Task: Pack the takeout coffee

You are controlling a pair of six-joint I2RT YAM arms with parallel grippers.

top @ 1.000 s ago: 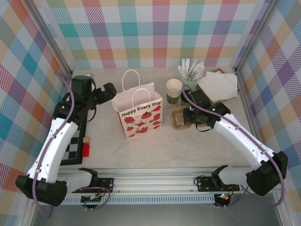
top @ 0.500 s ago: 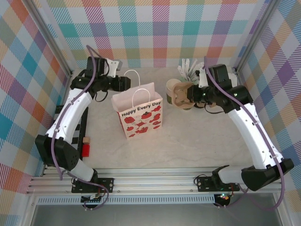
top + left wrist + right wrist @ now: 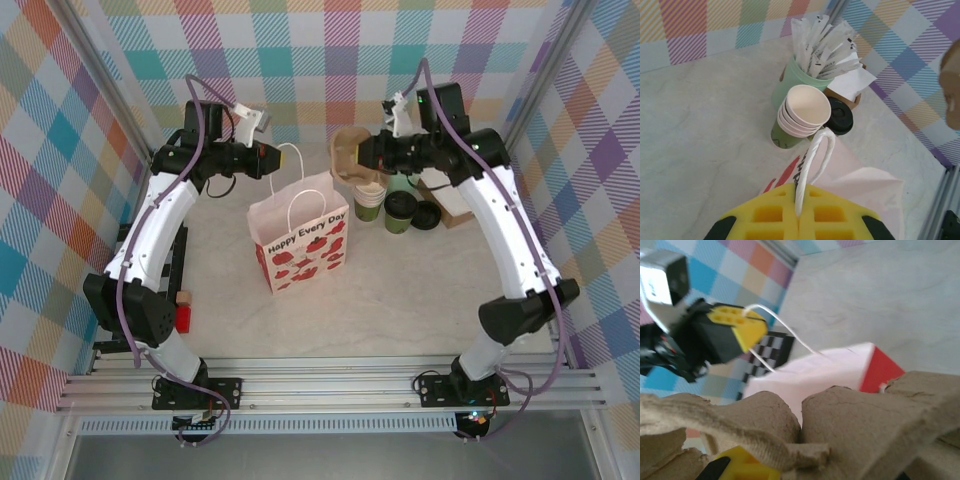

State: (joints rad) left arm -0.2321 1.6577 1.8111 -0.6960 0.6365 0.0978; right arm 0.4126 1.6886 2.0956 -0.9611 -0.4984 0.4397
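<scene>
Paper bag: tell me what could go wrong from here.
1. The left gripper is shut on one thin handle of the paper bag; a pull may tip the bag rather than open it.
2. The right gripper holds the pulp cup carrier in the air beside the bag's mouth; it may snag the rim going in.
3. The lidded coffee cup and the stacked cups stand close to the right arm and could be knocked.

white arms [image 3: 150, 232], black joints [image 3: 125, 305], purple cables [image 3: 196, 95], yellow gripper pads [image 3: 765, 216].
</scene>
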